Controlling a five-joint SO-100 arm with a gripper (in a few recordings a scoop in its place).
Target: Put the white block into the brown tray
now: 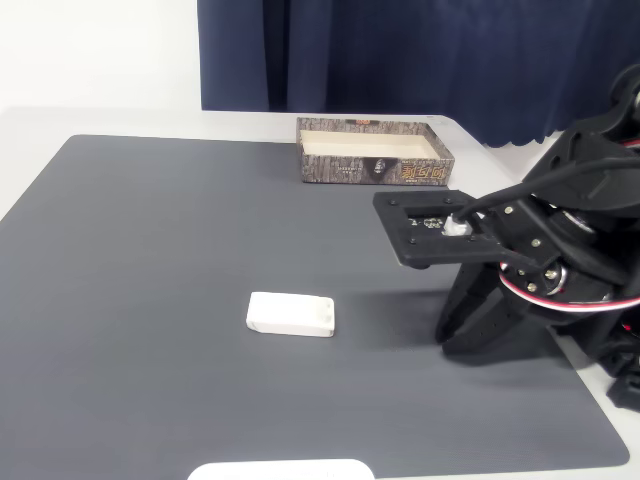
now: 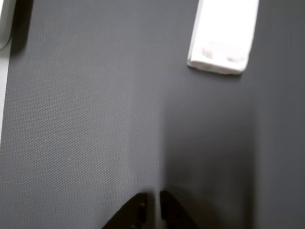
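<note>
White block: I see the white block (image 1: 291, 314) lying flat on the dark mat (image 1: 180, 260) that covers the bench (image 1: 100, 120), near-centre in the fixed view; nothing touches it; it is well apart from the brown tray (image 1: 374, 151).

End effector: in the wrist view my end effector (image 2: 157, 210) shows two dark fingertips (image 2: 140, 212) almost together, only a thin slit between them; it holds nothing; in the fixed view the arm (image 1: 540, 250) sits folded low at the right edge of the mat.

Key relation: in the wrist view the white block (image 2: 224, 36) lies ahead of the fingertips and off to the right, well apart from them; its long axis runs roughly away from the camera, tilted slightly; in the fixed view that axis runs left to right, and the block is to the left of the fingertips and slightly farther away; I judge the coming move needs a reach forward, a swing right, and the fingers spread before closing across the short side.

Brown tray: at the far side of the mat, in the fixed view to the left of the arm and farther away; its cream inside looks empty as far as I can see over the wall.

Task state: block not yet picked up, by my reading.
</note>
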